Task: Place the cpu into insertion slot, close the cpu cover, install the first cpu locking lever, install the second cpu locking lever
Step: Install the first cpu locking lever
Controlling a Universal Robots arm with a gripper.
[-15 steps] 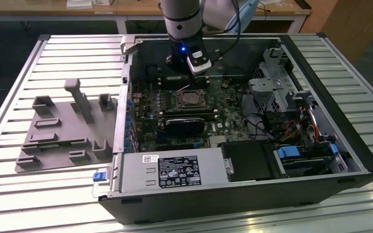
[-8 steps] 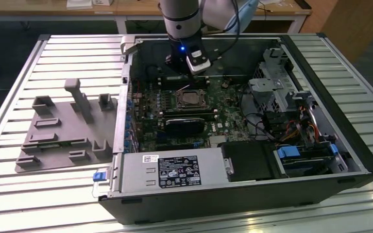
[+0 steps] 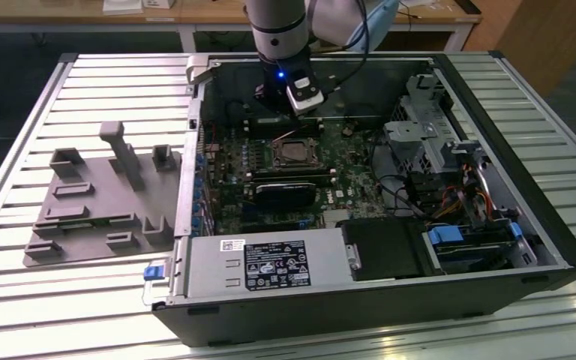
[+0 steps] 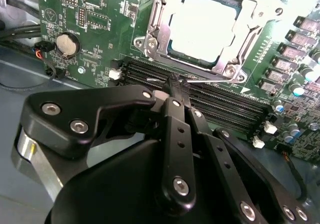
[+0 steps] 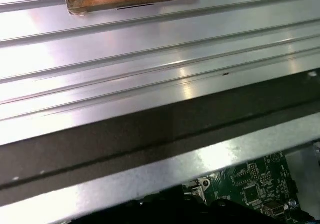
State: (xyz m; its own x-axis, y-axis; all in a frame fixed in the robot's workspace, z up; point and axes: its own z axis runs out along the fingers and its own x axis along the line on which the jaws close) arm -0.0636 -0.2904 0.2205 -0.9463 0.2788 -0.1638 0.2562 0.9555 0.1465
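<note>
Hand: the hand (image 4: pixel 175 87) has its black fingers (image 4: pixel 176 134) drawn together with no gap showing at the tips, which sit right at a thin silver locking lever (image 4: pixel 207 81); whether they actually pinch the wire cannot be told.
Lever: it lies across the black memory slots (image 4: pixel 225 104), just beside the socket's edge.
Socket: in the second wrist view the cpu (image 4: pixel 202 27) sits in place, its pale top framed by the cpu cover (image 4: pixel 155 29), which lies down flat around it.
Board: the green circuit board (image 4: pixel 100 19) carries a round coin cell (image 4: pixel 66 43) well apart from the socket.
Case: in the exterior view the insertion slot (image 3: pixel 294 154) lies near the middle of the open computer case (image 3: pixel 528 225), between the hand and a black heatsink block (image 3: pixel 288 193); a silver power supply (image 3: pixel 268 266) fills the near corner.
Worktop: the case lies on its side on a slatted aluminium worktop (image 3: pixel 28 315), whose ribs also show in the first wrist view (image 5: pixel 150 49); a grey moulded fixture (image 3: pixel 88 210) sits to the exterior view's left of the case.
Room: a wooden desk (image 3: pixel 68 11) stands behind.
Arm: the arm (image 3: pixel 273 30) drops almost straight down into the case's far side, a blue light (image 3: pixel 280 74) lit on its wrist.
</note>
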